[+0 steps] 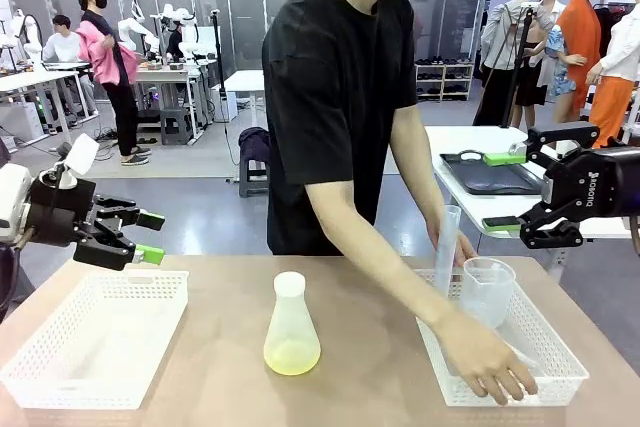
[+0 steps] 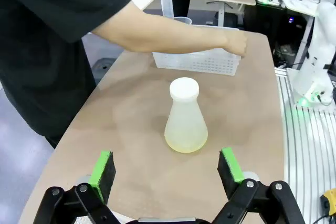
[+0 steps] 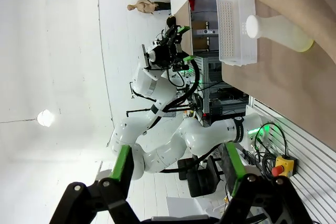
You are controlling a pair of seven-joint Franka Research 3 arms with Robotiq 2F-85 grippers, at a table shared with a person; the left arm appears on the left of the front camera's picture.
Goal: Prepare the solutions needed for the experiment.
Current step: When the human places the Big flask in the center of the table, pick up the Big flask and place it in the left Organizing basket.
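While the person's hand (image 1: 487, 359) reaches into the right basket (image 1: 560, 372), the solutions (image 1: 292, 355) lie as a shallow yellow pool in the conical flask (image 1: 291, 325), which stands upright mid-table (image 1: 220, 377), long axis vertical, capped neck up. Judging by the left wrist view, the flask sits straight ahead of the left pincer (image 2: 167, 168), centred between its released fingers, so that arm looks nearer. Released too, the right pincer (image 1: 509, 190) hangs well apart, above the right basket.

Two white baskets (image 1: 95, 337) (image 1: 545, 362), beaker (image 1: 487, 290), cyl. (image 1: 446, 247)
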